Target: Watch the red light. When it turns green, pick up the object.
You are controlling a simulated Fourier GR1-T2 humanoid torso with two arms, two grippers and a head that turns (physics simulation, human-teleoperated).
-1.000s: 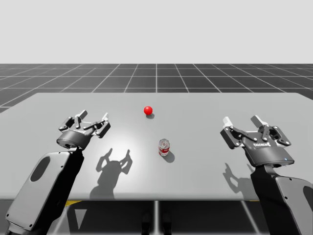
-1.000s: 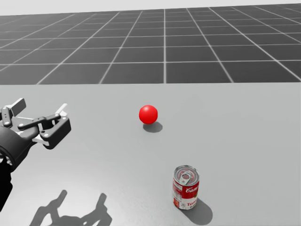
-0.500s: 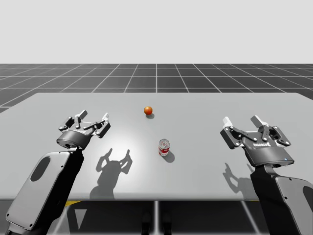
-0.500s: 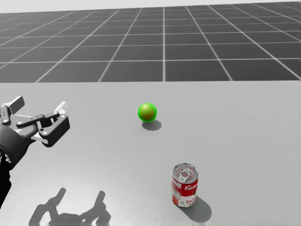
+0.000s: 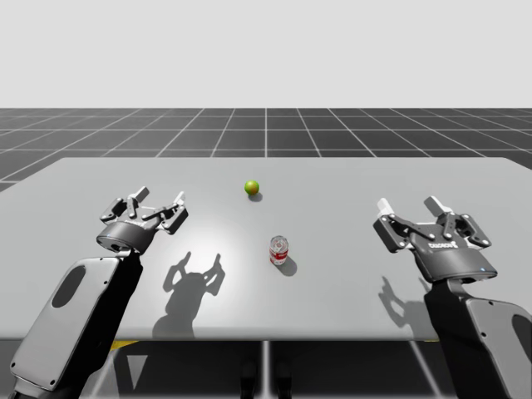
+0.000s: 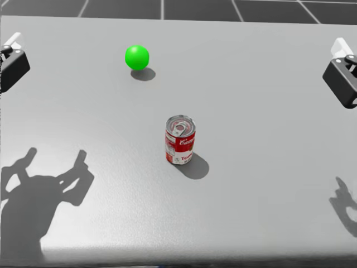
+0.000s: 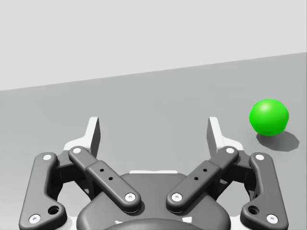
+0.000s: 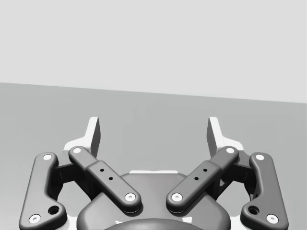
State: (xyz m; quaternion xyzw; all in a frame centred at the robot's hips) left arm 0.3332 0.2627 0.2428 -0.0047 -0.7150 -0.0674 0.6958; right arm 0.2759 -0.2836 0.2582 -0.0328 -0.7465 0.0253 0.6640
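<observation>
The red-and-white can (image 5: 279,250) stands upright mid-table (image 5: 349,283), at five o'clock from the green light (image 5: 253,187), well apart from the robot's left gripper (image 5: 160,198) and right gripper (image 5: 407,205), both released and empty.

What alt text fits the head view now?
A green ball light sits on a grey table, with an upright red and white can standing nearer the camera, apart from it. My left gripper and right gripper show at the side edges, both clear of the can.
</observation>
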